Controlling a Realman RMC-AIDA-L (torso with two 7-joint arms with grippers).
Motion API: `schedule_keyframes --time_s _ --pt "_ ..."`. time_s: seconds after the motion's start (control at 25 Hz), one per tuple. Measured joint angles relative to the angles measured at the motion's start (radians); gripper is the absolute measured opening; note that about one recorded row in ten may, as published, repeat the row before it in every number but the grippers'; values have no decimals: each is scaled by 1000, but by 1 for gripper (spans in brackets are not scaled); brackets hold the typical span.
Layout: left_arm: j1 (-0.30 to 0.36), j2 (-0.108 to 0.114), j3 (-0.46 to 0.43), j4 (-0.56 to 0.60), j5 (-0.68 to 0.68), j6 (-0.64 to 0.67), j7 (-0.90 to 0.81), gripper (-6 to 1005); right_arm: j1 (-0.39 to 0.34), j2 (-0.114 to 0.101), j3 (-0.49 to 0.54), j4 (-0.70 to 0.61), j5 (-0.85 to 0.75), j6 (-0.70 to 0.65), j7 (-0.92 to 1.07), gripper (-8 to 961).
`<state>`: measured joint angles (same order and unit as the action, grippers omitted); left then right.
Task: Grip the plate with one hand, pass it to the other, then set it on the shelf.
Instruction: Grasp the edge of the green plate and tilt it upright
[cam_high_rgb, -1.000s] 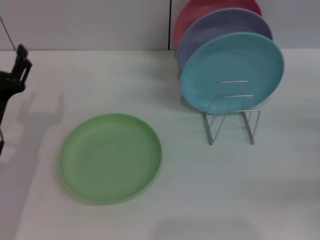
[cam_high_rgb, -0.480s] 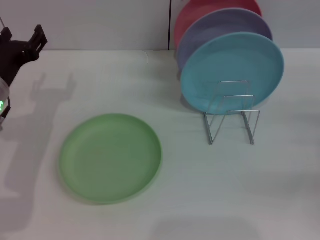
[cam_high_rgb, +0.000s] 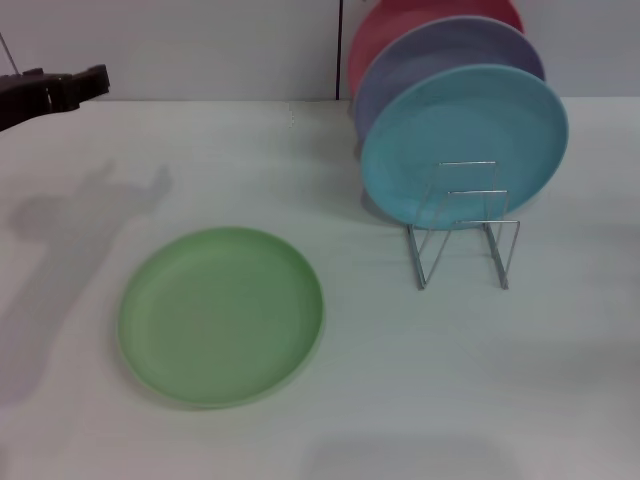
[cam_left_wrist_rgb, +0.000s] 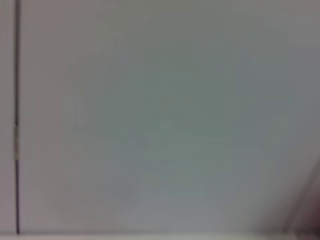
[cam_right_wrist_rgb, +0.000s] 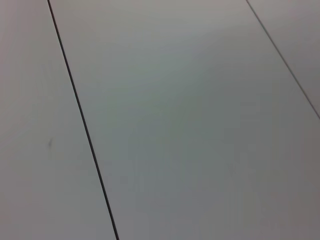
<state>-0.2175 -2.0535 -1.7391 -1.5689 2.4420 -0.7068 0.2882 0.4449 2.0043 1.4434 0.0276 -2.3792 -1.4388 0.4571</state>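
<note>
The light green plate (cam_high_rgb: 220, 315) lies flat on the white table, left of centre in the head view. The silver wire shelf (cam_high_rgb: 465, 230) stands to its right, its front loops bare. My left gripper (cam_high_rgb: 92, 80) is a black shape high at the far left edge, well above and behind the plate and touching nothing. Its shadow falls on the table left of the plate. The right gripper is out of view. Both wrist views show only plain grey panels with dark seams.
A turquoise plate (cam_high_rgb: 465, 140), a lavender plate (cam_high_rgb: 440, 60) and a red plate (cam_high_rgb: 400, 25) lean upright in the back of the shelf. The white table (cam_high_rgb: 420, 380) runs back to a pale wall.
My left gripper has swung right along the far left edge, turning from upright to nearly level. Its shadow slid right. The plate and shelf have not moved.
</note>
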Motion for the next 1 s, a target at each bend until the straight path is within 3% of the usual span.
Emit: schedule_keyframes --time_s 0.04,0.16,0.2,0.28,0.32,0.48,0.76,1.0 --pt "0 0 0 0 0 0 0 756 0 0 0 0 0 0 0 458" --pt "-30 -2 -84 -72 3 -230 15 755 0 -1 0 0 0 0 0 458" --pt "-60 -1 -153 -107 6 -383 16 754 0 -2 0 -1 0 0 0 458" --pt "-60 -1 -153 -107 6 -383 16 754 0 -2 0 -1 0 0 0 458" --pt "-85 -2 -204 -128 26 -496 13 753 0 -2 0 -1 0 0 0 458" --pt "-151 -3 -236 -135 171 -682 -45 752 0 -4 0 0 0 0 -4 458" --pt "-232 -6 -187 -91 345 -805 -138 749 14 -9 0 2 0 0 -8 458" --pt "-291 -8 -147 -3 360 -849 -208 747 31 -20 0 2 0 1 -9 458"
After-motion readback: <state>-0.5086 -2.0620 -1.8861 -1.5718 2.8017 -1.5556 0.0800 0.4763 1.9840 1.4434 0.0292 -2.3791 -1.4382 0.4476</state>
